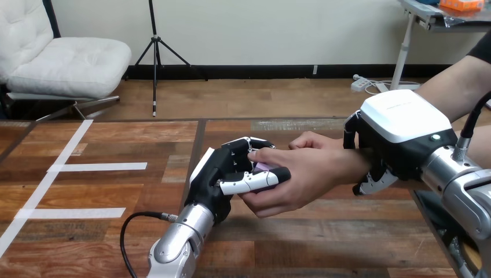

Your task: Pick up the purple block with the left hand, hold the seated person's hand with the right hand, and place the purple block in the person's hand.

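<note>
My left hand is at the table's middle with its fingers and thumb curled round the purple block, of which a small pale purple patch shows between them. The person's hand reaches in from the right and cups my left hand's fingertips, its thumb lying over the block. My right hand sits on the person's wrist, its fingers curled down round the wrist on both sides.
White tape strips mark the wooden table at the left. The table's right edge runs close beside my right forearm.
</note>
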